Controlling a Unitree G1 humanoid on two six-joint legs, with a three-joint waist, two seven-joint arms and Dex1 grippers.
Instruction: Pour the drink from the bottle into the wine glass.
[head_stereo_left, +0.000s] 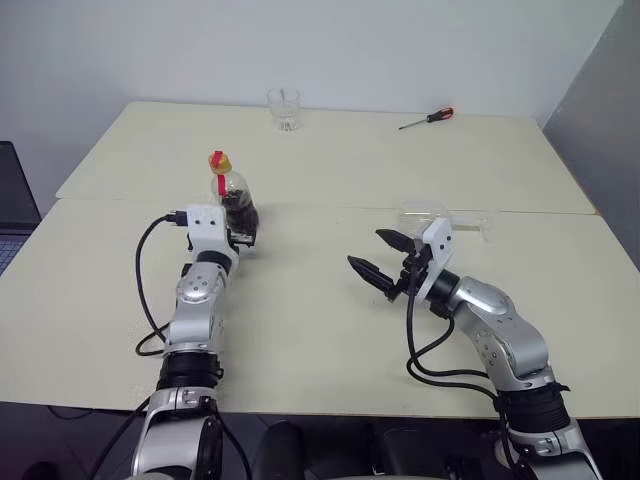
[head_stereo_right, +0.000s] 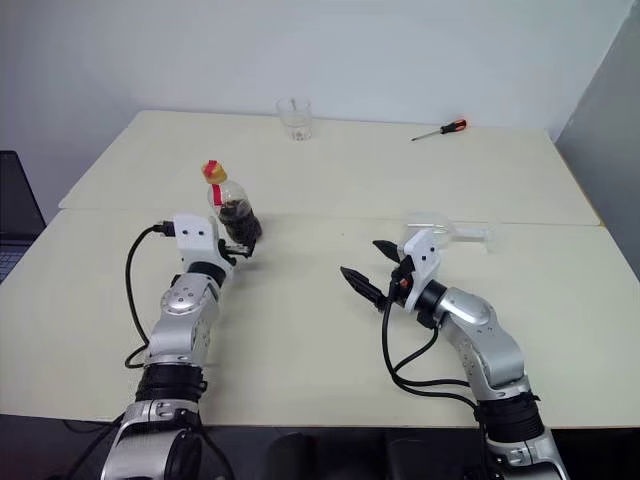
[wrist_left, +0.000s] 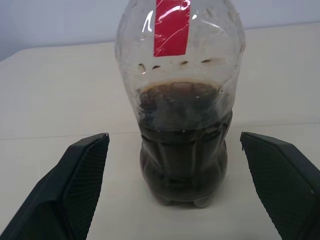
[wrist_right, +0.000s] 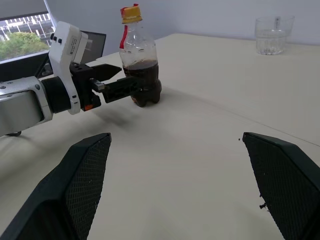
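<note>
left claw (wrist_right: 131, 86) level, spread around bottle (wrist_left: 181, 120) | right claw (head_stereo_left: 381, 256) spread, empty

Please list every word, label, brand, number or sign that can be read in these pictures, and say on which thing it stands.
No text can be read.
The bottle has a red label on its neck: plain red, with no letters visible.
Its yellow-and-red cap: no print can be made out.
The screwdriver and the tumbler: no markings can be told.

A clear tumbler (head_stereo_left: 284, 108) and a red-handled screwdriver (head_stereo_left: 427, 119) lie on the far table (head_stereo_left: 330, 160).
</note>
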